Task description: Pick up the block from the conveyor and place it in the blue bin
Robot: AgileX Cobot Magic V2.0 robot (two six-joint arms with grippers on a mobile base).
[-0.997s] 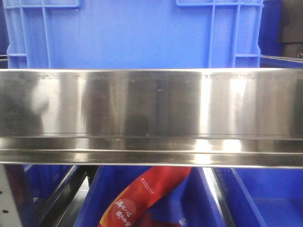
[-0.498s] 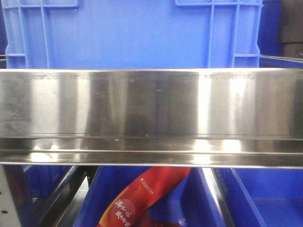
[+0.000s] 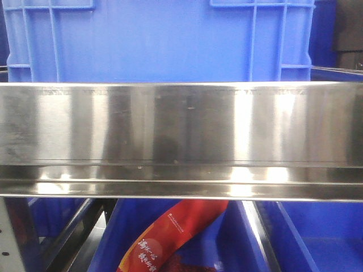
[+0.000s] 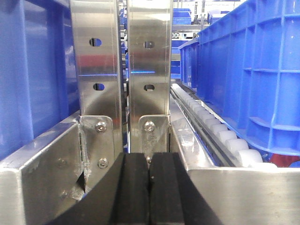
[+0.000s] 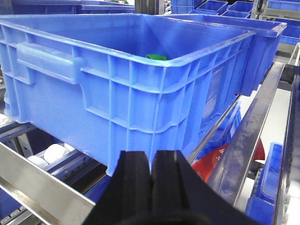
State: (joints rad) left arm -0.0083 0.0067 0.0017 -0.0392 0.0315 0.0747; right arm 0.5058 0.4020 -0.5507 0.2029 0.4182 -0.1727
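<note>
Left tool (image 4: 149,187) closed, 2 black pads (image 4: 133,187) pressed flat together with nothing between them, aimed at 2 upright steel posts (image 4: 96,61) bolted to a steel frame. Flanked by blue crate walls on both sides, with a row of white rollers (image 4: 220,136) running along the foot of the crate on the right.

Right tool (image 5: 151,187) likewise closed and empty, black pads (image 5: 136,183) touching, held low in front of the blue bin (image 5: 117,98). Block (image 5: 156,57) lying inside that bin, only a sliver of bright green visible over the near rim, close to the corner nearest the camera. More blue bins behind and to the right, steel rails (image 5: 243,140) beside them.

Front view filled by a wide polished steel beam (image 3: 181,130), a blue crate (image 3: 164,39) above it, a red printed bag (image 3: 170,232) below in another blue crate. Conveyor not visible in any view.
</note>
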